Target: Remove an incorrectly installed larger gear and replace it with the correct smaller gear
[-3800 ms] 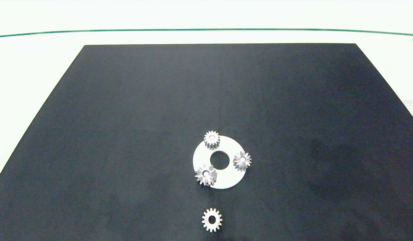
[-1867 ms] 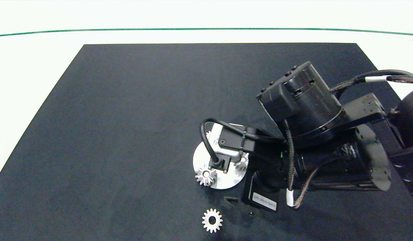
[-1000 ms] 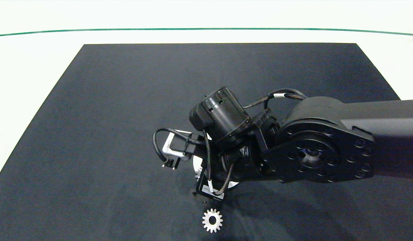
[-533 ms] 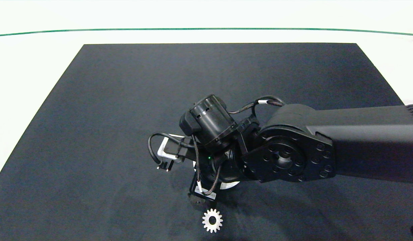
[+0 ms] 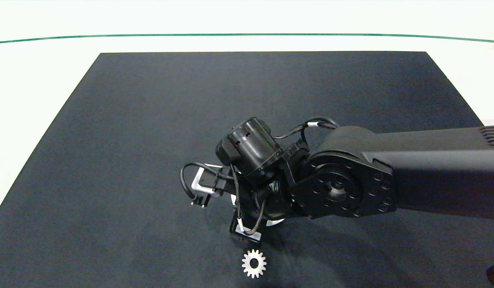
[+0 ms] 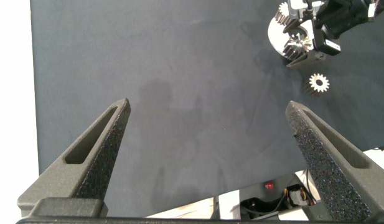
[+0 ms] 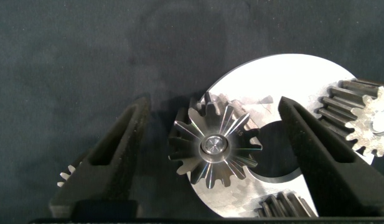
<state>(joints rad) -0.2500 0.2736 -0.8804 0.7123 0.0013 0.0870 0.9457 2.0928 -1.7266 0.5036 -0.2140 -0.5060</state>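
Note:
The larger gear (image 7: pixel 215 148), with pointed star teeth and a bright top face, sits on the edge of the white disc (image 7: pixel 285 74). My right gripper (image 7: pixel 213 104) stands open around it, one finger on each side, not touching it. In the head view the right arm (image 5: pixel 343 188) covers that gear and most of the disc (image 5: pixel 277 221). The smaller gear (image 5: pixel 254 263), thin with blunt teeth, lies flat on the mat just in front of the arm; a few of its teeth (image 7: pixel 65 177) show behind one finger. My left gripper (image 6: pixel 208 104) hangs open over bare mat, far from the gears.
Two more gears stand on the disc, a blunt-toothed one (image 7: pixel 360 118) and another (image 7: pixel 285 211) at the picture's edge. The black mat (image 5: pixel 131 120) covers most of the white table (image 5: pixel 39 64). The left wrist view shows the disc (image 6: pixel 277 34) and the smaller gear (image 6: pixel 318 83) far off.
The right arm swung in from the right, came down over the disc and settled with its gripper around the larger gear. No gear has moved.

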